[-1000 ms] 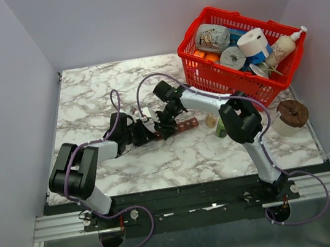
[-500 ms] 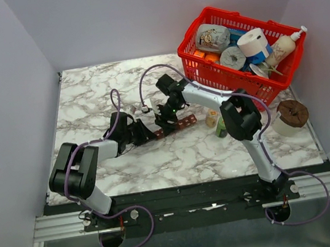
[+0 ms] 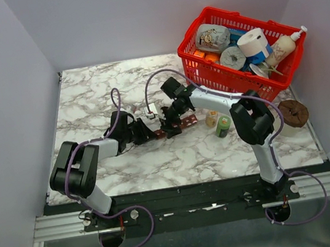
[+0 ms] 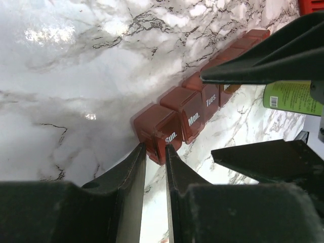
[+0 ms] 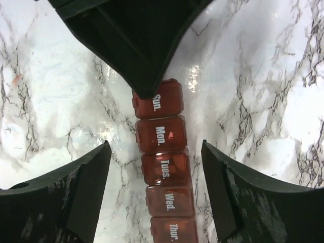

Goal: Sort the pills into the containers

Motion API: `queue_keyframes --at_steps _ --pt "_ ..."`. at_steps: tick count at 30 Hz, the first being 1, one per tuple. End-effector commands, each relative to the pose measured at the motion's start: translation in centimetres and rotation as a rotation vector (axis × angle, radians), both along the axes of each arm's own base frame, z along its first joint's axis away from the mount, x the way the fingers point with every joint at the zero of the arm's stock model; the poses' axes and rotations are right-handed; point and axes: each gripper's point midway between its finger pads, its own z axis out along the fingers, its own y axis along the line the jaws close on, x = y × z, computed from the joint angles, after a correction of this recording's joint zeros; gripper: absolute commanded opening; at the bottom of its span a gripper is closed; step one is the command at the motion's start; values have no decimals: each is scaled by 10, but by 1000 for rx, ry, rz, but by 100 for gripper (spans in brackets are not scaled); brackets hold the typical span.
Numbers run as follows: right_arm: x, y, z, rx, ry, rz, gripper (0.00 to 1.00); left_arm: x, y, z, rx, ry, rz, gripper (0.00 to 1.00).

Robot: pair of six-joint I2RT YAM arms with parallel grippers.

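The containers (image 5: 163,167) are one dark red pill organiser strip with day-labelled lids, all down, lying on the marble (image 3: 176,125). My left gripper (image 4: 155,150) is shut on the strip's Sun. end (image 4: 164,132). Above the strip hangs my right gripper (image 5: 156,148), open, one finger either side of the Tues. lid and touching nothing. Faint orange shapes that may be pills show through the Tues. lid (image 5: 164,169). A tiny orange speck (image 5: 17,78) lies on the marble to the left. In the top view both grippers (image 3: 153,133) (image 3: 170,123) meet at the strip's left end.
A green bottle (image 3: 222,127) and a small tan-capped bottle (image 3: 211,118) stand just right of the strip. A red mesh basket (image 3: 207,73) full of items fills the back right. A brown-lidded tub (image 3: 292,114) sits at the right edge.
My right gripper has opened wider and drawn back a little to the right above the strip. The left gripper has kept its hold on the Sun. end.
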Motion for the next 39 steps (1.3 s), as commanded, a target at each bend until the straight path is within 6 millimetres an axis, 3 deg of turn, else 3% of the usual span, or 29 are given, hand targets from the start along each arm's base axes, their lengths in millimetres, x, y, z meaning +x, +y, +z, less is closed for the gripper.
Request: queue_keyframes --at_steps 1,12,39 --pt "3 10 2 26 -130 60 81 -31 22 -50 142 169 23 28" --pt "19 14 -11 -6 -255 7 81 -34 20 -51 130 181 11 28" --pt "38 19 33 65 -346 -79 70 -36 24 -60 146 203 9 28"
